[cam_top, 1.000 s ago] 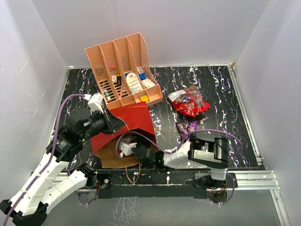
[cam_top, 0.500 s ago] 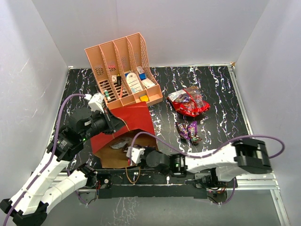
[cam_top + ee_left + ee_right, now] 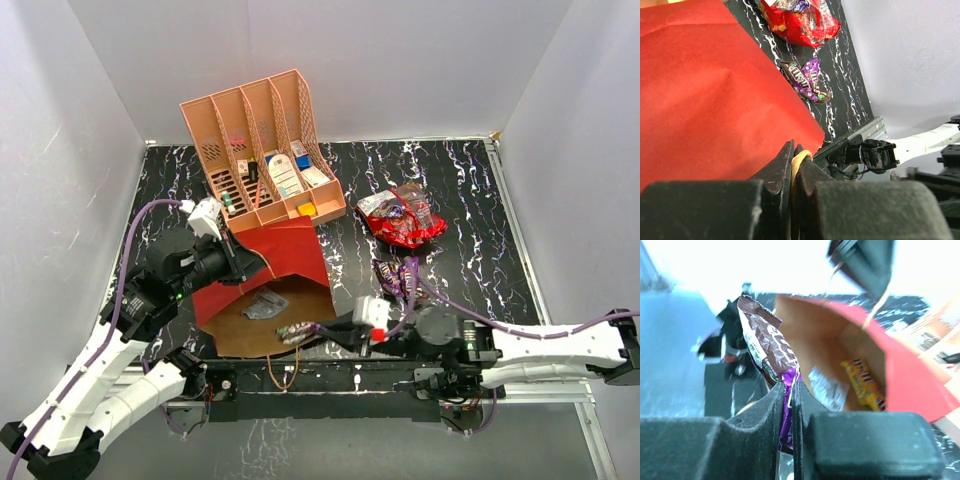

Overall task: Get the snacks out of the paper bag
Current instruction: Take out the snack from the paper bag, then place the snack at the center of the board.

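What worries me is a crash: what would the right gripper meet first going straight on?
Probably the paper bag: the right gripper, shut on a brown-and-purple candy pack, points into its open mouth, where a silvery wrapper lies nearest. Depth is unclear.

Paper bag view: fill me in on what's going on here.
The left claw is shut on the cord handle of the red paper bag, holding its mouth open. The right claw pinches a dark brown candy pack at the bag's mouth. A yellow pack and a silvery wrapper lie inside the bag. A shiny red bag and two small candy packs lie on the table to the bag's right.
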Motion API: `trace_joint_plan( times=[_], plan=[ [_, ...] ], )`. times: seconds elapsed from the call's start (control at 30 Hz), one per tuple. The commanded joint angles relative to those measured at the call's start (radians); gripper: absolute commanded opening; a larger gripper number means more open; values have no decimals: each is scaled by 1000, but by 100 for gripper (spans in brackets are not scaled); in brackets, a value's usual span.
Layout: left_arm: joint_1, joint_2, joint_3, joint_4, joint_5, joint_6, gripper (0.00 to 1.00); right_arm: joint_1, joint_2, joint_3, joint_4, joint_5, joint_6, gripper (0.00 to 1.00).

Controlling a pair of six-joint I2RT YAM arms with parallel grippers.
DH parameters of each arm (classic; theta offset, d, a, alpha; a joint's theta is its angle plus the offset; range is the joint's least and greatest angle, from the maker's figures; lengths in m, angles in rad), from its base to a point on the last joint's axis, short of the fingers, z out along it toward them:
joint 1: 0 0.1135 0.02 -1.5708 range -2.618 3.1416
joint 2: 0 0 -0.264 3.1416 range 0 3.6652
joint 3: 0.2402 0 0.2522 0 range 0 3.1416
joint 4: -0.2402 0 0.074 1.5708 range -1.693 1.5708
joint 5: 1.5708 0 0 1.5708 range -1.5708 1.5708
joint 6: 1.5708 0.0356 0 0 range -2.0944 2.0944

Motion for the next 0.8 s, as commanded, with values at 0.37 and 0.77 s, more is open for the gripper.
trace_joint_plan(
  times=[0.37, 0.77],
  plan=[
    [4, 15, 36, 13, 12, -12, 0, -403, 200, 220, 106, 857, 156, 7],
    [4, 1, 35, -10, 4, 4, 0, -983, -89, -107, -329, 530, 856, 7]
  ],
)
